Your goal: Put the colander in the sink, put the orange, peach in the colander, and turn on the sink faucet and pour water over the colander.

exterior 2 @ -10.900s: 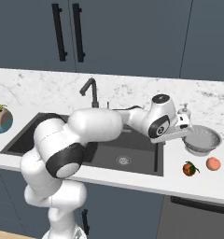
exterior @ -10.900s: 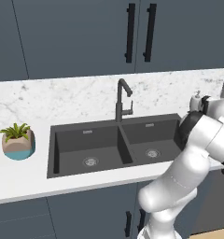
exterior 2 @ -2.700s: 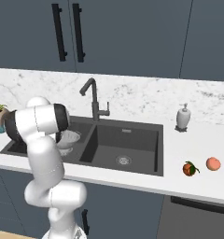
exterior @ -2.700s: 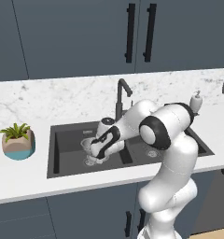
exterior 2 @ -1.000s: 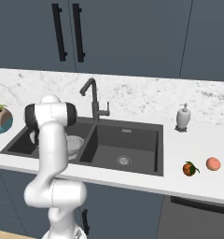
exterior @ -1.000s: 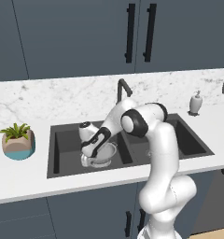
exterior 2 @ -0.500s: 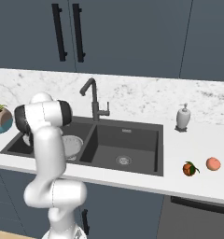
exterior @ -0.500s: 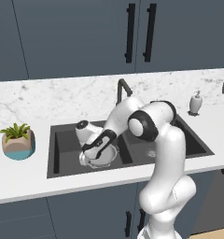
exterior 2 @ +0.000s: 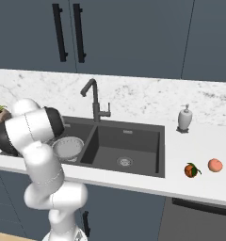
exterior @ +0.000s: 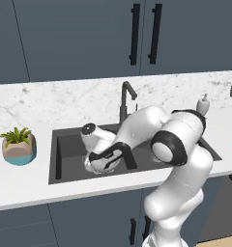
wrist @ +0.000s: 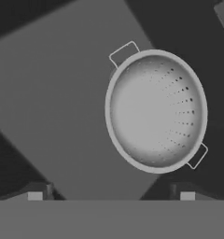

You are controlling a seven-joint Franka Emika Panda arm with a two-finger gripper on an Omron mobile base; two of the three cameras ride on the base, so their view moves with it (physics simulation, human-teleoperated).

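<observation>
The arm folds forward and to the left from its base, elbow high, forearm sloping down toward the hand (a tight bend at the wrist). The gripper (wrist: 111, 191) points downward, its two dark fingertips (wrist: 35, 192) spread wide apart with nothing between them.

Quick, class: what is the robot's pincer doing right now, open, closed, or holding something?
Pincer: open, holding nothing; its tips stand apart above the colander, which sits free in the sink.
</observation>
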